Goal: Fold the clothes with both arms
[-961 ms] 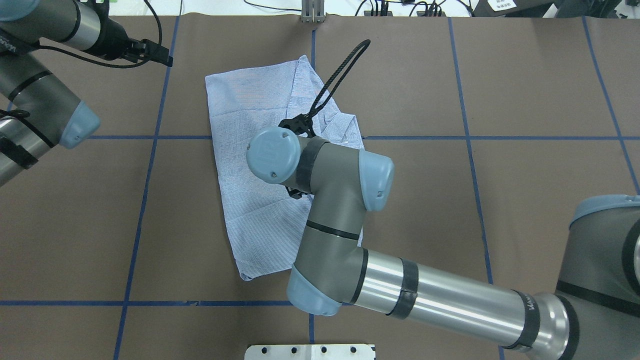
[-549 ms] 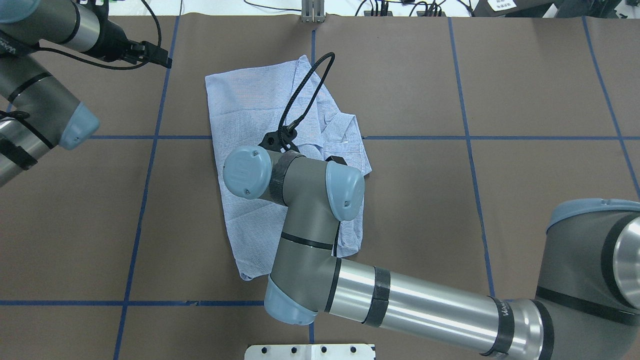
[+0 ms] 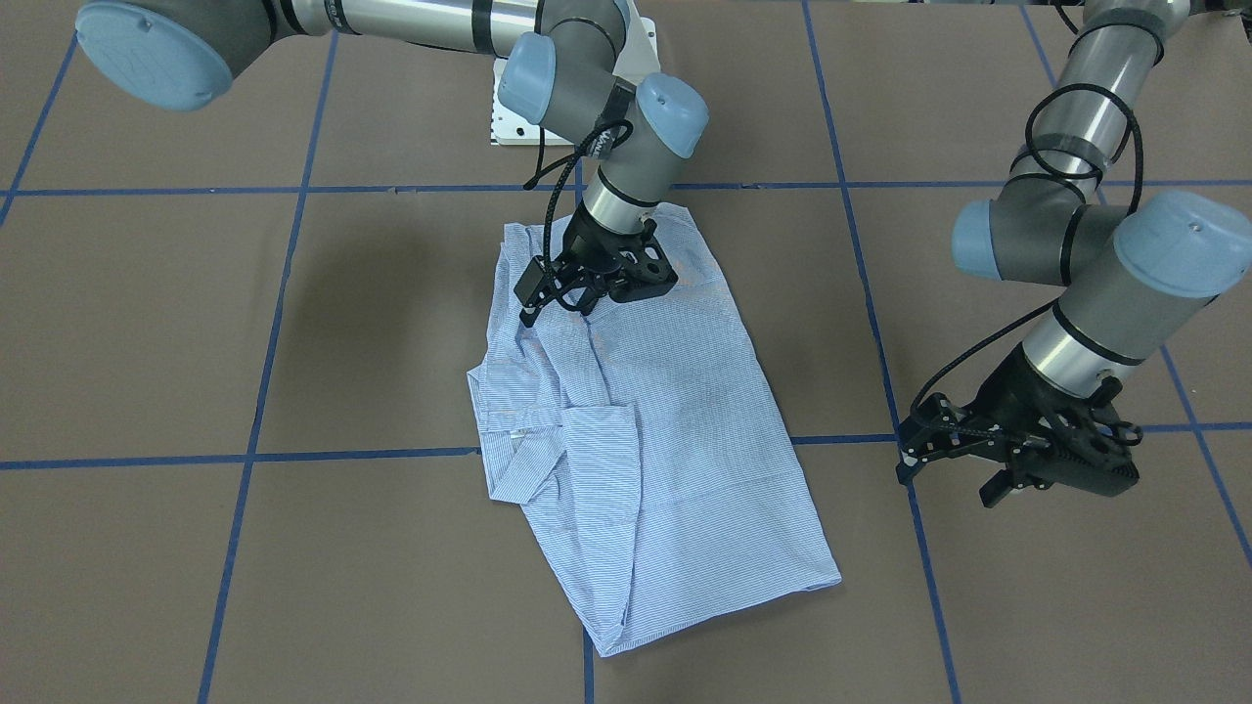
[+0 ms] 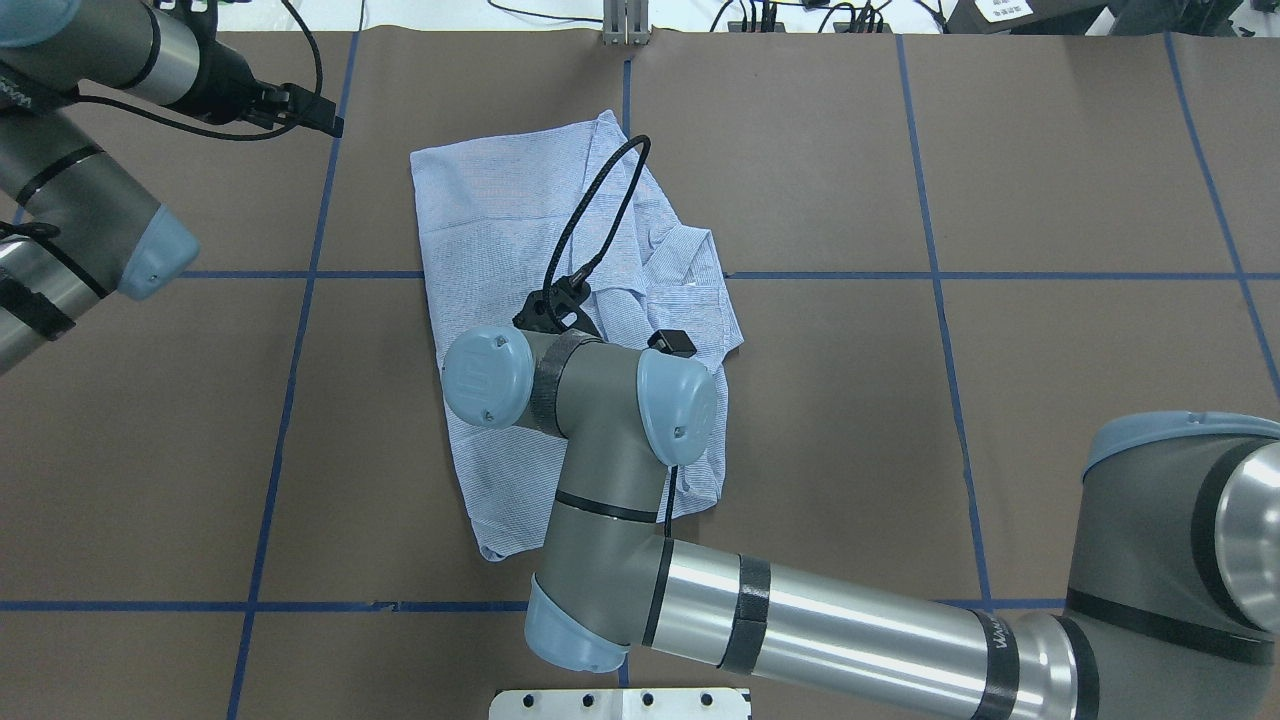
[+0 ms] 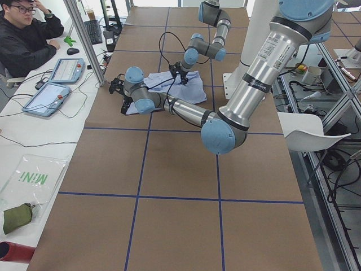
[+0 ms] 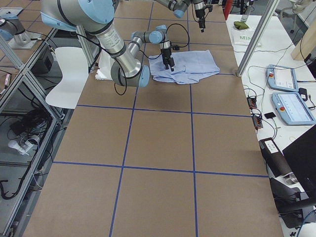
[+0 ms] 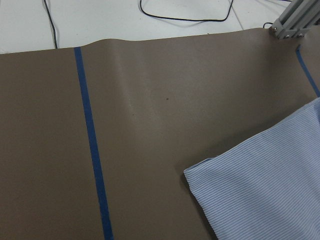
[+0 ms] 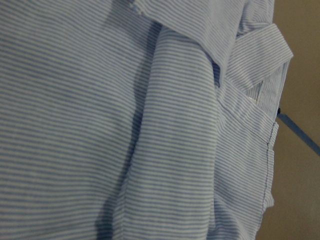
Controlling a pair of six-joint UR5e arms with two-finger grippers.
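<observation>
Shirt [image 3: 675,430] lies folded in the middle of the bench [image 3: 196,342], collar on its right edge. Right gripper [image 3: 556,301] hangs over its robot-side end, jaws apart, holding nothing. Left gripper [image 3: 947,477] hovers over bare bench, well apart from the cloth, jaws spread and empty.

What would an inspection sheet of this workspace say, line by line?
Surface: brown table cover with a blue tape grid, flat.
Job's things: striped shirt partly folded, lying flat, rumpled along one side.
Clutter: green pouch on the side bench.
End effectors: right end effector low over the shirt's robot-side end; left end effector beside the shirt, off it; both open.
Cables: black cable loops above the shirt from the right wrist.
Surroundings: seated person, control tablets, white chair.
</observation>
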